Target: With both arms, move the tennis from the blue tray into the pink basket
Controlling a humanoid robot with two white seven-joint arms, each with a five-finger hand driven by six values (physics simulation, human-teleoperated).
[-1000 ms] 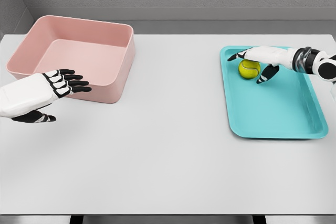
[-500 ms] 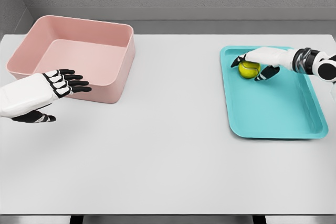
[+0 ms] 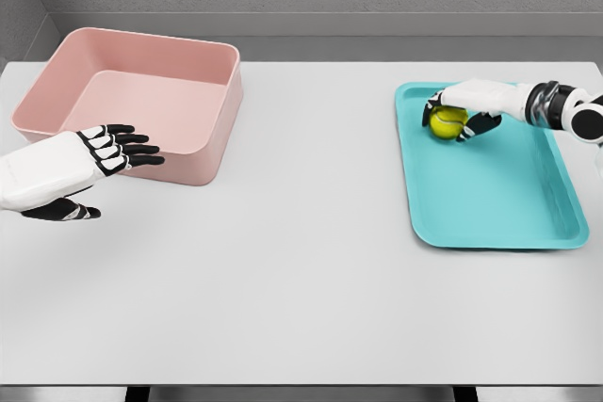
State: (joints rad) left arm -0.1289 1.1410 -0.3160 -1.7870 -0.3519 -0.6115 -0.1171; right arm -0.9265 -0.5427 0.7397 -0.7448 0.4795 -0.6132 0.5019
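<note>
The tennis ball [image 3: 447,122] lies in the blue tray [image 3: 499,204], near the tray's far left corner, and the tray itself sits on the right side of the white table [image 3: 301,280], close to the table's right edge. The right hand [image 3: 464,106] reaches in from the right edge and is cupped over the ball: the palm covers its top and far side, the black fingertips [image 3: 434,104] curl down on the ball's left, and the thumb comes round on its right and near side, so the hand is closed around the ball, which shows yellow-green just beneath the palm. Whether the ball rests on the tray floor or is just clear of it cannot be told. The pink basket [image 3: 203,152] stands at the far left corner of the table, well apart from the tray. The left hand [image 3: 89,162] hovers at the table's left edge, just in front of the basket's near wall, fingers stretched out and loose, grasping nothing.
</note>
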